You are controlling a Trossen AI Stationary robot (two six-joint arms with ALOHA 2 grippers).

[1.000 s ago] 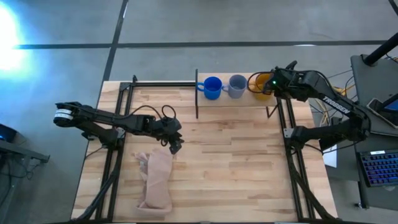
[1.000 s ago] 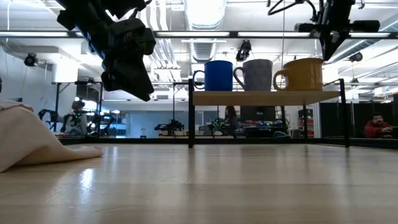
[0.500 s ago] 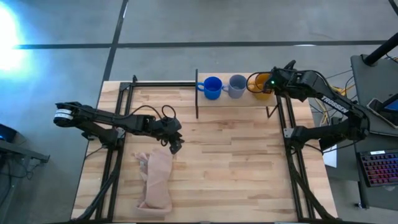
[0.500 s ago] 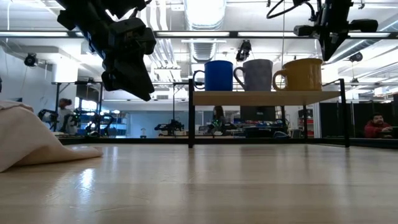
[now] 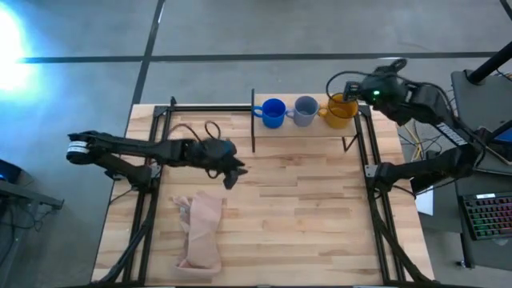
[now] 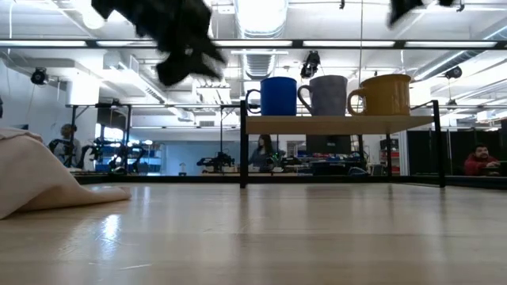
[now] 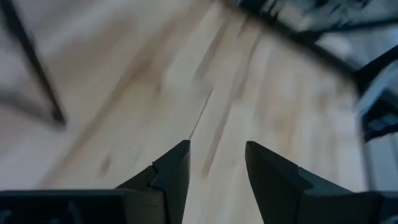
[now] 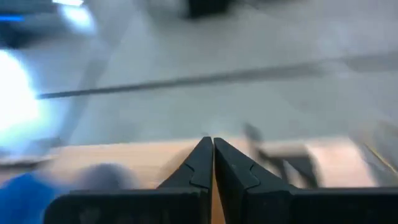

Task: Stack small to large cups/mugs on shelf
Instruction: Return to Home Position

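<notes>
Three mugs stand side by side on their bases on the small wood shelf (image 6: 341, 124): the blue mug (image 5: 273, 112) at the left, the grey-blue mug (image 5: 305, 110) in the middle, the yellow-orange mug (image 5: 342, 110) at the right. They also show in the low view: the blue mug (image 6: 278, 96), the grey-blue mug (image 6: 328, 95), the yellow-orange mug (image 6: 387, 94). My right gripper (image 5: 358, 90) is shut and empty, above the yellow-orange mug and clear of it. My left gripper (image 5: 237, 173) is open and empty, high over the table's middle.
A pinkish-beige cloth (image 5: 201, 232) lies crumpled on the tabletop near the left front, and it also shows in the low view (image 6: 36, 180). Black shelf posts (image 5: 254, 120) stand at the table's back. People show in the room behind.
My right gripper has risen from just above the yellow-orange mug and drawn back toward the table's right and far edge. My left gripper has gone up. The mugs have stayed in place.
</notes>
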